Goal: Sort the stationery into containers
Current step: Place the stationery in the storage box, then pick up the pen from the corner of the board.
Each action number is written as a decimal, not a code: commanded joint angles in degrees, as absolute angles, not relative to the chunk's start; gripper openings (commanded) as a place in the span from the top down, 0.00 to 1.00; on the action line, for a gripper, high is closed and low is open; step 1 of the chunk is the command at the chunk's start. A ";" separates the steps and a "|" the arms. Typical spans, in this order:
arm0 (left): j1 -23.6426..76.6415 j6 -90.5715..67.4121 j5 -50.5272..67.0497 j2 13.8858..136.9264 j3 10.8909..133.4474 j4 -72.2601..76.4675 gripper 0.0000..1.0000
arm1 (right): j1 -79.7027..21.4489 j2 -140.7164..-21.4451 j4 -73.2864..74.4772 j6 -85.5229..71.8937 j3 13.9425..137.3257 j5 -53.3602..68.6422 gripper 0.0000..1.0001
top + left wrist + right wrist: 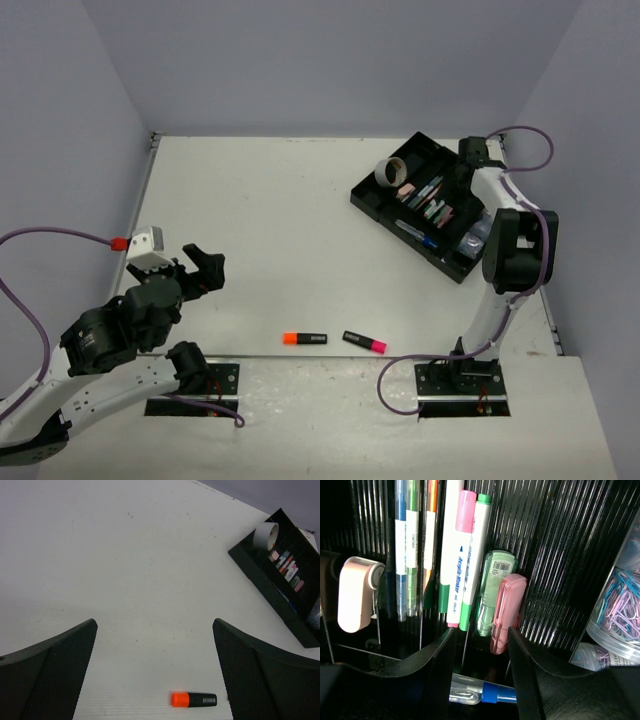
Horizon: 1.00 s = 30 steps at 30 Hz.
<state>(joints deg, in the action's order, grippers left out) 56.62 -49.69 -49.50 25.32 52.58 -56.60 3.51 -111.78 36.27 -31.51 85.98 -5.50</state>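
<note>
Highlighters lie on the desk (260,220) near its front edge in the top view: an orange-tipped highlighter (305,339) and a pink-tipped highlighter (365,342). The black tray (362,198) sits far right, well apart from both.

Left wrist view: the left end effector (155,680) is spread wide and empty, to the left of the orange-tipped highlighter (194,699).

Right wrist view: the right end effector (481,680) is parted and grips nothing, above the pens (457,555) in the tray.
</note>
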 commanded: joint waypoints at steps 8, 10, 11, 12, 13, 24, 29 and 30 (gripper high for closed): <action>56.25 -48.60 -50.64 25.08 52.12 -54.86 0.00 | -3.87 -97.06 34.85 -26.46 82.13 -7.09 0.52; 56.25 -48.89 -50.94 25.61 52.12 -55.16 0.00 | -9.26 -92.29 35.17 -22.71 78.85 -7.88 0.51; 56.25 -49.29 -51.14 26.00 52.20 -55.49 0.00 | -12.02 -90.17 35.16 -21.03 76.98 -7.82 0.51; 56.25 -49.70 -51.36 26.42 52.32 -55.91 0.00 | -14.95 -88.02 35.16 -19.55 75.21 -7.70 0.50; 56.25 -50.13 -51.64 26.96 52.50 -56.57 0.00 | -18.05 -86.13 35.12 -18.22 73.38 -7.43 0.50; 56.16 -51.81 -52.43 35.43 53.88 -59.03 0.00 | -50.97 -81.53 44.10 -20.58 58.67 -12.50 0.47; 56.25 -51.05 -52.02 33.29 53.26 -57.91 0.00 | -59.84 -86.02 45.31 -22.61 57.96 -7.46 0.47; 56.25 -50.89 -51.94 32.93 53.17 -57.75 0.00 | -60.91 -86.94 45.86 -22.81 58.40 -7.23 0.47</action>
<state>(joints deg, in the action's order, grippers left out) 56.58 -50.52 -50.20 34.76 52.62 -58.37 -56.37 -84.16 43.40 -20.45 57.19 -8.87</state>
